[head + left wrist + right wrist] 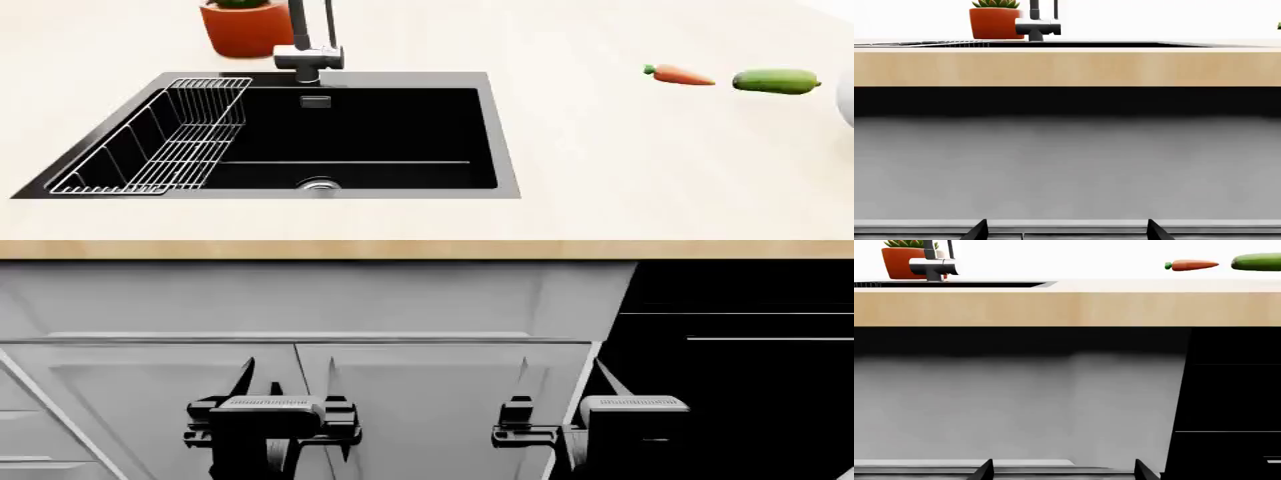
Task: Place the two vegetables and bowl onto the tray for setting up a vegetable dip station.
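Both arms hung low before cabinet fronts, likely parked at start: left gripper (274, 385) and right gripper (561, 385) each had fingers spread, nothing held

Sink (501, 150) sat beyond counter edge, 11 o'clock

Carrot (678, 75) and cucumber (775, 81) lay near each other, 1 o'clock, out of reach

White bowl (846, 100) only sliver at frame edge

Tray unseen; robot probably needed to turn

Left gripper (274, 375) and right gripper (561, 375) held low side by side, level with each other, pointing forward, jaws of both spread apart, nothing between them
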Tool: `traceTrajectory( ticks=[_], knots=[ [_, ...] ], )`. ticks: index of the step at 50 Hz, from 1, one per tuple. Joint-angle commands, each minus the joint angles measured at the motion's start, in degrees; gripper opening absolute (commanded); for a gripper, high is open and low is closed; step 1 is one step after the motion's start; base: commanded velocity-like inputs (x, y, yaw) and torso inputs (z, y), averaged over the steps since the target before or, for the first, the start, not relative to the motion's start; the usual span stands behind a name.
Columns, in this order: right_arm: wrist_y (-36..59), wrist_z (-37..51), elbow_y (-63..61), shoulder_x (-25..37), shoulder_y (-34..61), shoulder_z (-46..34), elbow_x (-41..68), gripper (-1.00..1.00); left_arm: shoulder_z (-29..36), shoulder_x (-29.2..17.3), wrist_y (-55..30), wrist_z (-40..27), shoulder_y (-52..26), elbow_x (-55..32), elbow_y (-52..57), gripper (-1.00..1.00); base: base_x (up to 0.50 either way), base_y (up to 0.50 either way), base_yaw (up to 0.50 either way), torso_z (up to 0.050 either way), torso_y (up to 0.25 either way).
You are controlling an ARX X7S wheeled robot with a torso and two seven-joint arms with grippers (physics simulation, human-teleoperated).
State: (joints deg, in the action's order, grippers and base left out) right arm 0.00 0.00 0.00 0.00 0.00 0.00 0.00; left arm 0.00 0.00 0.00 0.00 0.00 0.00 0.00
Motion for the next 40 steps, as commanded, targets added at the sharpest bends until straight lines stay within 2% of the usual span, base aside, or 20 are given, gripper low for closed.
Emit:
traceTrajectory(
  ticks=[1,10,14,18,24,40],
  knots=[
    [0.00,1.26,-0.01,0.94,0.01,-1.22,0.52,1.00,1.05,-0.91,0.01,-1.10,-0.01,-0.83,0.00,1.00,0.00,0.00,0.00,0.000,0.000],
    [-0.30,2.74,0.10,2.54,0.08,-3.07,2.21,1.00,2.88,-2.42,0.55,-3.86,-0.03,-1.54,-0.11,1.00,0.00,0.00,0.00,0.000,0.000],
    [-0.54,3.26,0.18,3.09,0.12,-3.75,2.28,1.00,3.87,-3.15,4.71,-5.60,-0.09,0.42,-1.37,1.00,0.00,0.00,0.00,0.000,0.000],
    [-0.81,3.74,0.28,3.33,0.13,-4.03,2.89,1.00,4.32,-3.53,2.59,-5.69,-0.11,-0.32,-0.74,1.00,0.00,0.00,0.00,0.000,0.000],
    [-1.03,4.69,0.36,3.46,0.12,-4.14,4.18,1.00,6.54,-5.27,4.69,-6.83,-0.34,3.39,-1.26,1.00,0.00,0.00,0.00,0.000,0.000],
    [-4.97,7.40,1.74,4.32,0.22,-5.38,3.55,1.00,7.41,-5.99,8.46,-9.21,-0.50,3.15,-2.59,1.00,0.00,0.00,0.00,0.000,0.000]
  ],
)
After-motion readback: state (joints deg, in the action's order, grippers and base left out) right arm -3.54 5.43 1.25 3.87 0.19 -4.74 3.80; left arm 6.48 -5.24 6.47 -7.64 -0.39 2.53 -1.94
